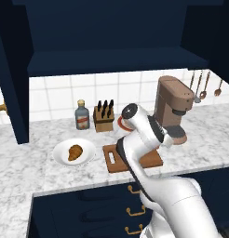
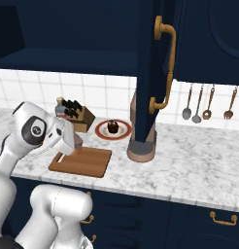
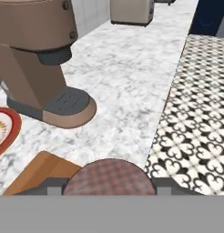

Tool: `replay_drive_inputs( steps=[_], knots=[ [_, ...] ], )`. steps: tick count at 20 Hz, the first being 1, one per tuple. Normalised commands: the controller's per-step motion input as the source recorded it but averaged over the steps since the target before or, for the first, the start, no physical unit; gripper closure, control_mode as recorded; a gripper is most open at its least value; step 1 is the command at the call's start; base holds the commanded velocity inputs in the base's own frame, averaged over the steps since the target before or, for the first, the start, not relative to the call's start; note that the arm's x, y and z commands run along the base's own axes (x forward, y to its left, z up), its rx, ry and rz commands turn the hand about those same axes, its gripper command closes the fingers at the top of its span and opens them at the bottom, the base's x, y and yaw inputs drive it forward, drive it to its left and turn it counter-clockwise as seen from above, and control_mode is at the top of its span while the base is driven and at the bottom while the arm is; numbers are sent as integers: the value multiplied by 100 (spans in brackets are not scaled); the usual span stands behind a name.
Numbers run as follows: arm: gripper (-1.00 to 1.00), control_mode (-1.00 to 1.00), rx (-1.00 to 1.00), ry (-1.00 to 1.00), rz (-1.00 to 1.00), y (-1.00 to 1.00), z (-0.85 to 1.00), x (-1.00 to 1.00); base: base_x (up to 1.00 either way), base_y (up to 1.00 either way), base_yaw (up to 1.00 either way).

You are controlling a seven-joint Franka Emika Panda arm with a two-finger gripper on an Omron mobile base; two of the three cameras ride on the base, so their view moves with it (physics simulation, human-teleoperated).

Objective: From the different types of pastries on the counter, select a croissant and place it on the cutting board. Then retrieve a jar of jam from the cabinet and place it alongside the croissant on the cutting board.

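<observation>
One jar (image 3: pixel 108 176) is clamped in the claw (image 3: pixel 108 189) above the cutting board (image 1: pixel 149 160); the croissant (image 1: pixel 75 152) is left on its plate (image 1: pixel 60 151).

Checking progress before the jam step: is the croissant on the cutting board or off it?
Off it. The croissant lies on a white plate on the counter, beside the cutting board and apart from it.
</observation>
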Motion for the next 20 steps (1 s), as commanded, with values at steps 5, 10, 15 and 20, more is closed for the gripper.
replay_drive_inputs(
  steps=[5, 10, 15, 20],
  knots=[
    [100, -100, -12, -7, -14, 0, -34, 17, 0, 0, 0],
    [100, -100, 0, 0, -7, -9, -17, 19, 0, 0, 0],
    [100, -100, 1, 7, -4, -14, -2, 8, 0, 0, 0],
    [100, -100, -1, 8, -2, -6, -7, 1, 0, 0, 0]
  ],
)
